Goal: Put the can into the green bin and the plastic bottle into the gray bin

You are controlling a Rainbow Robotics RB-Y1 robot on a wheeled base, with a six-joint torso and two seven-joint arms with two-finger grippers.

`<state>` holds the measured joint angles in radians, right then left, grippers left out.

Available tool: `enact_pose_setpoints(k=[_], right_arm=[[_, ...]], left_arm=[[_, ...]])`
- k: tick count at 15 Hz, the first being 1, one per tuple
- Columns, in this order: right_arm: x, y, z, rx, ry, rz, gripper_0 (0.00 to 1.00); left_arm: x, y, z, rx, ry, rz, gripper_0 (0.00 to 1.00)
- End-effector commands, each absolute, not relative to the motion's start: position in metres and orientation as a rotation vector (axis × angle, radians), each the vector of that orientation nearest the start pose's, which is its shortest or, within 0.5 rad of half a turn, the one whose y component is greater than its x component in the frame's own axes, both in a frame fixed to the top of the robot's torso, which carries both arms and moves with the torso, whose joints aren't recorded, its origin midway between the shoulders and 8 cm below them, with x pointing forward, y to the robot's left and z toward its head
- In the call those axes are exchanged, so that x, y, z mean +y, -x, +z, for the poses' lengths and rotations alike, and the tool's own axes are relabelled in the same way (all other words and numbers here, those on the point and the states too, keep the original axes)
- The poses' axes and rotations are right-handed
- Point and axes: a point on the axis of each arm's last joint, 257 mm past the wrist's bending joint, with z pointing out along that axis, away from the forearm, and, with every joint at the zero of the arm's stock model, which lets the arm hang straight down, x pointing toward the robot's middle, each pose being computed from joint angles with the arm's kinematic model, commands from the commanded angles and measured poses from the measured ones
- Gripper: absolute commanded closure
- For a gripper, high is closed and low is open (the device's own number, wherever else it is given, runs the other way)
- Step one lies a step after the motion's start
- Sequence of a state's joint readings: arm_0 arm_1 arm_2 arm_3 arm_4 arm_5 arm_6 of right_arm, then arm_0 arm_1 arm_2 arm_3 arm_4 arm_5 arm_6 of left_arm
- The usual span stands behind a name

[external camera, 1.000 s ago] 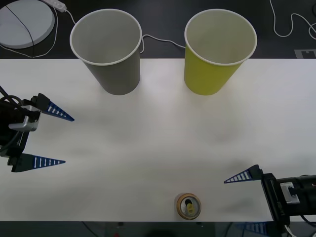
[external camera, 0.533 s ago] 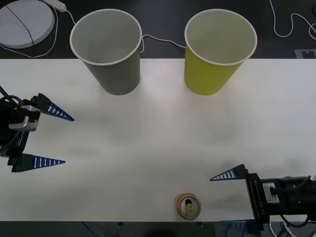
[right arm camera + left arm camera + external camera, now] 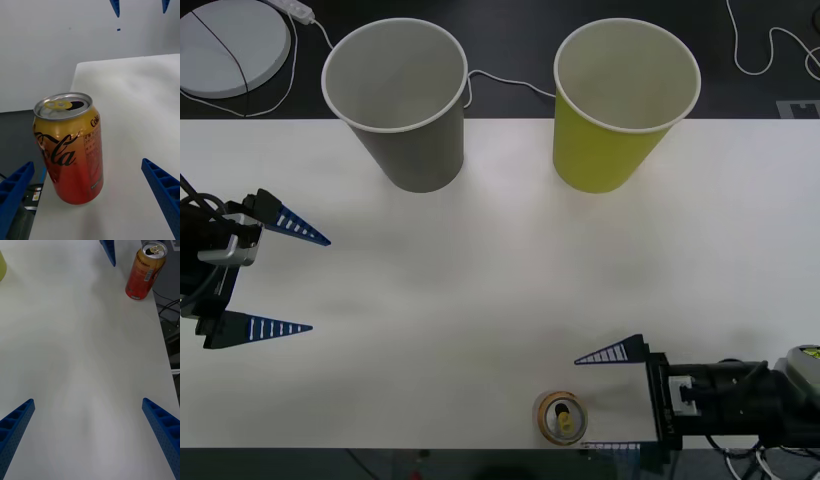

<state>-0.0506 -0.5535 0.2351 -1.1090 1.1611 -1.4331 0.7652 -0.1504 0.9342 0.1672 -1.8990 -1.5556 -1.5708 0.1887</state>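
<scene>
Right hand (image 3: 612, 397): I see it spread wide and holding nothing, low at the near edge of the tabletop (image 3: 500, 280), at about 5 o'clock in the front view, fingers pointed toward 9 o'clock at the can.
Can (image 3: 560, 418): upright at about 6 o'clock on the near edge, tab opening up, just beside my right hand's fingertips and not yet between them. The right wrist view shows it standing close to the tabletop's edge, with the floor area dark beyond it.
Left hand (image 3: 270, 275): released and empty, parked at about 9 o'clock, well apart from the can.
Green bin (image 3: 625, 105): upright at about 1 o'clock, far side of the tabletop, inside pale and bare.
Gray bin (image 3: 395, 100): upright at about 11 o'clock, beside the green bin but apart from it.
Plastic bottle: I cannot find one from here.
Step in hand, as I judge it: lining the right hand up to bracket the can.
Risk one: the can sits off-centre in the wrist view; if I push on like this, one finger could nudge it rather than pass it.
Risk two: a nudge toward 6 o'clock could tip the can off the edge, since little tabletop lies behind it.
Risk three: closing too high or glancing could let the smooth wall slip.
</scene>
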Motion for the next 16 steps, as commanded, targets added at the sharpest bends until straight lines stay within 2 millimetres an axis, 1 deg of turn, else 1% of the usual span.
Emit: enact_pose_setpoints(k=[1,10,13,14,15,16], right_arm=[[-0.124,-0.279,-0.362,1.153,1.507,0.808,0.0],[-0.091,-0.275,-0.373,1.126,1.511,0.804,0.0],[-0.086,-0.274,-0.374,1.119,1.511,0.799,0.0],[-0.085,-0.275,-0.374,1.114,1.513,0.798,0.06],[-0.085,-0.274,-0.374,1.119,1.509,0.802,0.64],[-0.085,-0.275,-0.373,1.119,1.509,0.803,0.91]], left_arm=[[0.256,-0.362,-0.168,1.563,-1.886,-0.284,0.0],[0.256,-0.362,-0.168,1.563,-1.886,-0.284,0.0],[0.256,-0.362,-0.168,1.563,-1.886,-0.284,0.0],[0.256,-0.362,-0.168,1.563,-1.886,-0.284,0.0],[0.256,-0.362,-0.168,1.563,-1.886,-0.284,0.0],[0.256,-0.362,-0.168,1.563,-1.886,-0.284,0.0]])
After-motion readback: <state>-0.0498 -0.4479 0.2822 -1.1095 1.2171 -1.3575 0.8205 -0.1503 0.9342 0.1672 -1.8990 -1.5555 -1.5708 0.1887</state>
